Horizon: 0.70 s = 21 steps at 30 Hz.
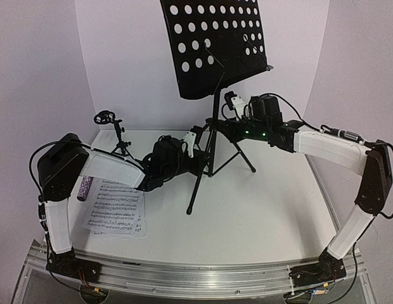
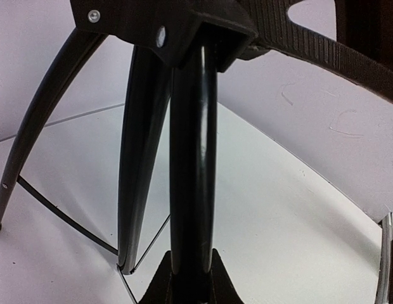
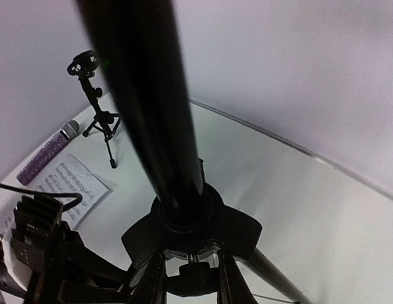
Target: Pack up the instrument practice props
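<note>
The tall black music stand [image 1: 213, 120] stands mid-table, its perforated desk [image 1: 215, 44] tilted up at the top. My left gripper [image 1: 192, 140] is shut on its front tripod leg [image 2: 138, 158]. My right gripper [image 1: 229, 104] comes at the pole from the right; in the right wrist view its fingers [image 3: 152, 282] close on the tightening knob [image 3: 196, 284] under the hub [image 3: 190, 228]. The small mic stand [image 1: 114, 130] is at the back left. The purple microphone [image 1: 84, 188] lies beside the sheet music [image 1: 115, 208], partly under my left arm.
White walls close the table in at the back and both sides. An aluminium rail [image 1: 184, 275] runs along the near edge between the arm bases. My left arm [image 1: 108, 168] stretches over the table's left side, just above the pages. A stand leg [image 1: 199, 183] reaches toward the front.
</note>
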Available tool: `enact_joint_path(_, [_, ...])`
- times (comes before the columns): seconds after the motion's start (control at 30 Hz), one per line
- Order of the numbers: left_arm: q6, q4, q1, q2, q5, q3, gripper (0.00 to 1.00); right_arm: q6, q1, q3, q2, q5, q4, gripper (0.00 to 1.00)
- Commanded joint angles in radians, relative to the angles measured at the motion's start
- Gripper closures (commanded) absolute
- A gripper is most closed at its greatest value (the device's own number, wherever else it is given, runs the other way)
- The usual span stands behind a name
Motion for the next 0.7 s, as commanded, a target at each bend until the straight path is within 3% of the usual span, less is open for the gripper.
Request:
enact_joint_path(0.0, [-0.025, 0.024, 0.018, 0.001, 0.136, 0.032, 1.00, -0.497, 0.012, -0.099, -0.027, -0.037, 0.072, 1.00])
enact_joint_path(0.1, [-0.031, 0.026, 0.022, 0.002, 0.157, 0.034, 1.00, -0.681, 0.014, -0.178, -0.025, -0.067, 0.207, 1.00])
enact_joint_path(0.23, [-0.022, 0.020, 0.031, 0.002, 0.172, 0.036, 1.00, -0.909, 0.029, -0.196, 0.006, -0.042, 0.263, 1.00])
enact_joint_path(0.47, [-0.008, 0.015, 0.038, 0.002, 0.181, 0.033, 1.00, -1.326, 0.075, -0.224, 0.069, 0.142, 0.412, 1.00])
enact_joint_path(0.67, [-0.016, 0.013, 0.047, 0.000, 0.192, 0.030, 1.00, -1.411, 0.077, -0.232, 0.061, 0.195, 0.431, 1.00])
